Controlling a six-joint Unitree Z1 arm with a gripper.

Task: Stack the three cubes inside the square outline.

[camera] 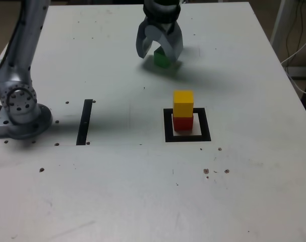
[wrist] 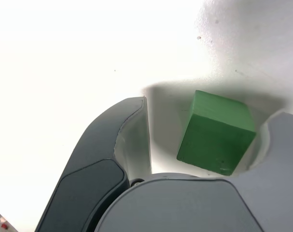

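The green cube (camera: 161,59) sits on the white table at the back, between the two fingers of my gripper (camera: 159,56), which has come down around it. In the wrist view the green cube (wrist: 216,133) lies close against one finger, while a clear gap separates it from the other finger (wrist: 112,145), so the gripper (wrist: 209,113) is open. The yellow cube (camera: 183,102) stands on the red cube (camera: 182,123) inside the square outline (camera: 188,137), nearer the front and toward the exterior view's right.
A narrow black strip (camera: 84,121) lies on the table at the exterior view's left, beside the arm's base (camera: 19,108). Small dark holes dot the tabletop (camera: 142,191). Cables (camera: 299,45) hang past the table's right edge.
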